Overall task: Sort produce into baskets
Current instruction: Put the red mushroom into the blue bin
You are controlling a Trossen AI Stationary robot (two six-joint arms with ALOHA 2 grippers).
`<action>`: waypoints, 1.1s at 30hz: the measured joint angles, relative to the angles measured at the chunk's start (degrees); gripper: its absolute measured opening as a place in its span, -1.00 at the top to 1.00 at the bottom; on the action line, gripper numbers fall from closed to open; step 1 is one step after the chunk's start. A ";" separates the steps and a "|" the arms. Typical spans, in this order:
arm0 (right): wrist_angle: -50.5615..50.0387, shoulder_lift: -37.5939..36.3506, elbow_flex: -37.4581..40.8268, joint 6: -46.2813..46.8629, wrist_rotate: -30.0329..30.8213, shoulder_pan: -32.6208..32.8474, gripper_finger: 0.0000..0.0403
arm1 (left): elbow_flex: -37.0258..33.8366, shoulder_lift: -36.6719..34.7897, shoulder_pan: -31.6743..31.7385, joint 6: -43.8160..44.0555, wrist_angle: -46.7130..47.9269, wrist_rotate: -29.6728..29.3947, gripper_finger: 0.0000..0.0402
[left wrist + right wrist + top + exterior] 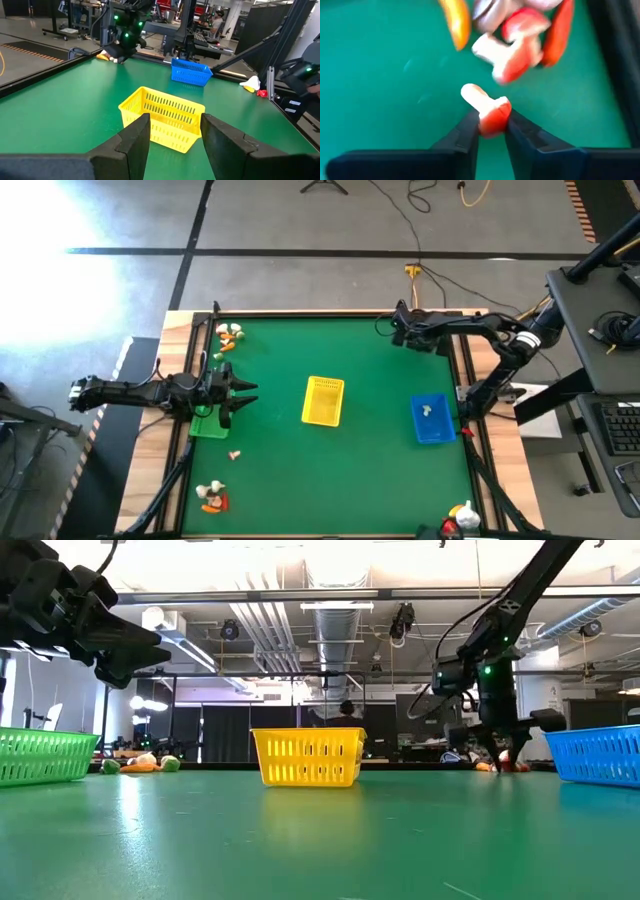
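At the table's far right corner my right gripper [400, 332] points steeply down, shut on a small red-and-white produce piece [489, 111]. Just beyond it lies a heap of orange and red-and-white pieces [515, 47]. My left gripper [238, 394] hovers open at the left edge over the green basket [209, 423], nothing between its fingers [137, 142]. The yellow basket [322, 400] stands mid-table. The blue basket [431, 419] at the right holds one whitish piece [428, 409]. My right gripper pinches the piece's red cap [495, 117] between its two fingertips, coming from above at a steep slant. The white stem [474, 95] sticks out past the fingers, away from the wrist. The piece still rests on the green mat.
More produce lies at the far left corner [229, 335], the near left [212, 496] and the near right corner [462, 517]; one piece [235, 453] lies alone near the green basket. A raised black frame [300, 313] rims the mat.
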State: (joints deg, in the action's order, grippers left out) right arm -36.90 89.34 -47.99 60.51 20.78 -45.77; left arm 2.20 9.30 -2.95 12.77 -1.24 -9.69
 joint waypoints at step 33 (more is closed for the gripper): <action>-46.44 -15.67 -10.26 24.41 -28.27 45.70 0.83 | 0.00 0.00 0.01 -0.01 0.00 0.00 0.21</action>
State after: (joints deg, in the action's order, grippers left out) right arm -83.33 73.67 -58.24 84.91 -7.48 -0.07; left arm 2.20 9.30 -2.94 12.76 -1.23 -9.69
